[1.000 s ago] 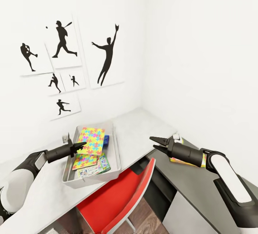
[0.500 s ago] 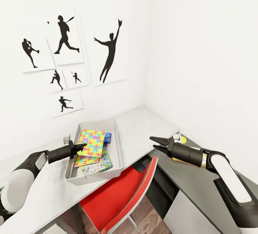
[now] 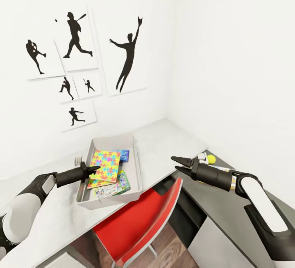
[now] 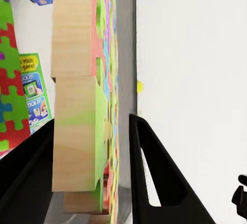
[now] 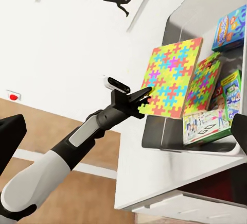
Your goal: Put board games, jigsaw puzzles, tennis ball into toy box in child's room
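The left gripper (image 3: 93, 170) clamps the edge of a puzzle (image 3: 105, 163), its two dark fingers (image 4: 154, 177) closed on either side of the mat's wooden-backed edge, and holds it tilted above the toy box (image 3: 136, 165). In the right wrist view the same puzzle (image 5: 170, 78) hangs clear of the box wall, above the toys inside.

Under it in the box lie a second puzzle (image 5: 203, 83), a green-edged game (image 3: 121, 180) with a white one (image 5: 206, 125) just beside it, and a blue game (image 3: 123, 154) at the far end. The box sits on the pale table (image 3: 159, 138), near its front edge, by the white wall with black sports silhouettes (image 3: 128, 56).

The right gripper (image 3: 177, 164) hovers with its jaws apart and empty, over the gap between table and a low grey cabinet (image 3: 221, 214). Beyond it, on the cabinet by the wall, rests the ball (image 3: 211, 159). A red chair (image 3: 139, 227) stands below the table edge.
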